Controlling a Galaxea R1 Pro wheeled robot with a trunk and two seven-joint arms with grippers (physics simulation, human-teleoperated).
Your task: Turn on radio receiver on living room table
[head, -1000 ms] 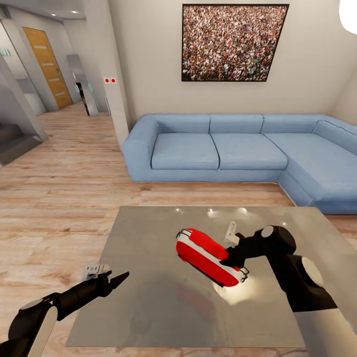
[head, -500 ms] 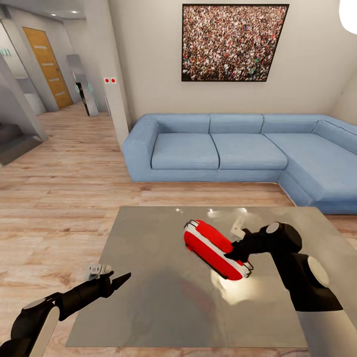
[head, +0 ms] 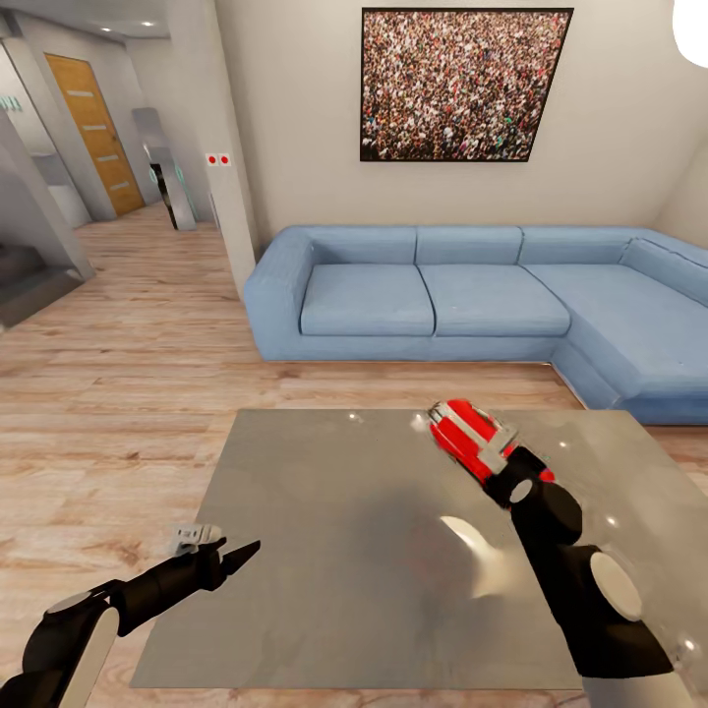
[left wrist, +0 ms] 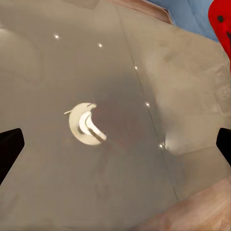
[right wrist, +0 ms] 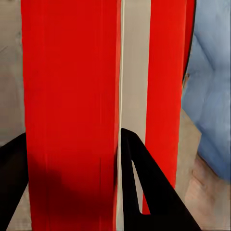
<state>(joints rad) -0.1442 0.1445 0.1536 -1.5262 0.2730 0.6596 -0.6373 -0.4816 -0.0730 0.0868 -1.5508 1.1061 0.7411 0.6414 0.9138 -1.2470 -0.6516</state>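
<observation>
Head view: right pincer (head: 489,454) reaches out over the far right part of the tabletop (head: 324,551), clamped on the radio receiver (head: 462,430). Radio looks lifted clear of the glossy grey top and tilted, its long red body pointing toward the blue sofa (head: 462,295); whether any edge touches the surface cannot be told.

Right wrist view: red casing with its white trim stripe (right wrist: 132,86) runs between the two dark fingers (right wrist: 144,187), one on each side of the body, so the grip is on the radio itself. Dial and grille face are not readable from these angles.

Left pincer (head: 231,557) hovers low at the near left corner of the tabletop, well apart from the radio. Head view suggests fingers drawn near together; left wrist view shows dark tips (left wrist: 9,149) at opposite edges with bare tabletop between. Holding nothing; open or closed cannot be told.

Progress, as judged: radio found in the living room and taken in hand. No sign that it is on. Left to do: get at the dial or switch face, press or turn it, likely with the free left arm.
</observation>
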